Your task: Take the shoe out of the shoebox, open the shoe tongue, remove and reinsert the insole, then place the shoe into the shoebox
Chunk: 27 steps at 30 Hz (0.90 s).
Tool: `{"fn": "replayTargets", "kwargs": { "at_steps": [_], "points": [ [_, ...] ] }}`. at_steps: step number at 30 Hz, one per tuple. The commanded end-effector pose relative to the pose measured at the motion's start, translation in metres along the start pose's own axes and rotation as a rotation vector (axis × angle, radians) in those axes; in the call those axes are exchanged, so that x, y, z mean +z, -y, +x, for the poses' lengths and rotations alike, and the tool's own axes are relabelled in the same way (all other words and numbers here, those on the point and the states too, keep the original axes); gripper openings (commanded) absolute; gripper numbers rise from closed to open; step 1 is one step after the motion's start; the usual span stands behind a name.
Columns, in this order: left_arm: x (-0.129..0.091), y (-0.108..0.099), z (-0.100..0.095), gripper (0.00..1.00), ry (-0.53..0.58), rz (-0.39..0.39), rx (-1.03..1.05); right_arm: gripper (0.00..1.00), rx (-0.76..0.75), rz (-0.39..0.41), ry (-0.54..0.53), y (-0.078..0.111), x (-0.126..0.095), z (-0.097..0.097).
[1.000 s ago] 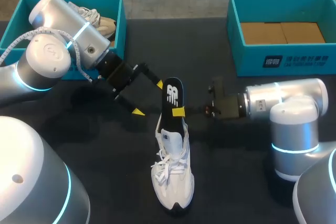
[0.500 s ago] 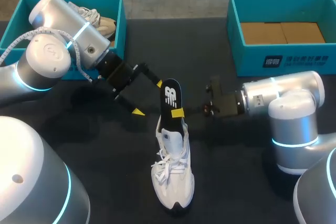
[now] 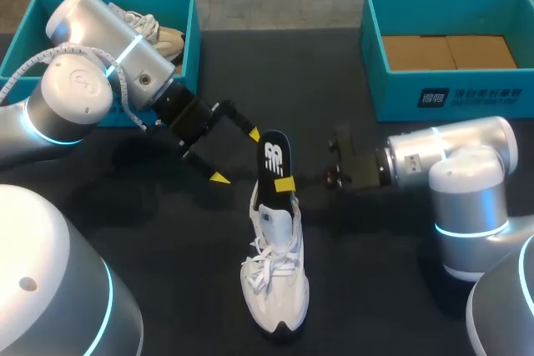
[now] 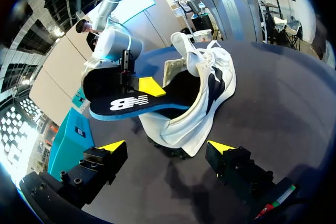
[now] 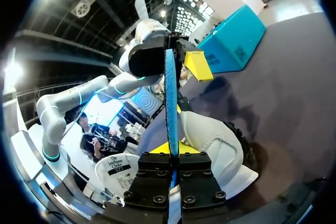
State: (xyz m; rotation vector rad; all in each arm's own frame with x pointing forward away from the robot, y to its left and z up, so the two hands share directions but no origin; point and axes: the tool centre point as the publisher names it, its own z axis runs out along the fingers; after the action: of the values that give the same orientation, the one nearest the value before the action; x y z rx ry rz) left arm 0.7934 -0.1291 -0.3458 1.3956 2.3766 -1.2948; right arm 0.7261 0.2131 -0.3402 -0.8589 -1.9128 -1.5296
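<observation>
A white shoe (image 3: 275,277) lies on the black table, toe toward me. A black insole (image 3: 271,162) with a blue edge stands tilted out of its opening. My right gripper (image 3: 285,183) is shut on the insole's lower part, just above the shoe's collar. In the right wrist view the insole (image 5: 170,77) runs edge-on out of my right gripper (image 5: 172,150), above the shoe (image 5: 210,140). My left gripper (image 3: 236,156) hangs open just left of the insole, touching nothing. In its own view the left gripper (image 4: 167,146) faces the insole (image 4: 131,103) and the shoe (image 4: 207,85).
A teal box (image 3: 188,35) at the back left holds a second shoe (image 3: 154,27). Another teal box (image 3: 450,93) at the back right has cardboard in it. Bare black tabletop surrounds the shoe.
My right gripper has lowered the insole slightly toward the shoe's opening. The left arm has not moved.
</observation>
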Motion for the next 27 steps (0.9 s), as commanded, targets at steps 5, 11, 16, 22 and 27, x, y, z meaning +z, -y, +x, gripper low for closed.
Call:
{"fn": "replayTargets", "kwargs": {
  "at_steps": [5,11,16,22,27],
  "points": [
    [0.001,-0.001,-0.001,1.0,-0.004,-0.001,0.0,0.0,0.004,0.009,-0.003,0.005,0.002,0.001],
    [0.001,-0.001,-0.001,1.0,-0.004,-0.001,0.0,0.0,0.02,0.021,-0.008,0.009,0.004,0.0],
    [0.001,-0.001,-0.001,1.0,-0.004,-0.001,0.0,0.0,0.031,0.026,-0.008,0.013,0.004,-0.001],
    [0.001,-0.001,-0.001,1.0,-0.004,-0.001,0.0,0.0,0.037,0.026,-0.008,0.018,0.006,0.001],
    [0.001,-0.001,-0.001,1.0,-0.004,-0.001,0.0,0.0,0.05,0.016,-0.004,0.024,0.006,0.003]
  ]
}}
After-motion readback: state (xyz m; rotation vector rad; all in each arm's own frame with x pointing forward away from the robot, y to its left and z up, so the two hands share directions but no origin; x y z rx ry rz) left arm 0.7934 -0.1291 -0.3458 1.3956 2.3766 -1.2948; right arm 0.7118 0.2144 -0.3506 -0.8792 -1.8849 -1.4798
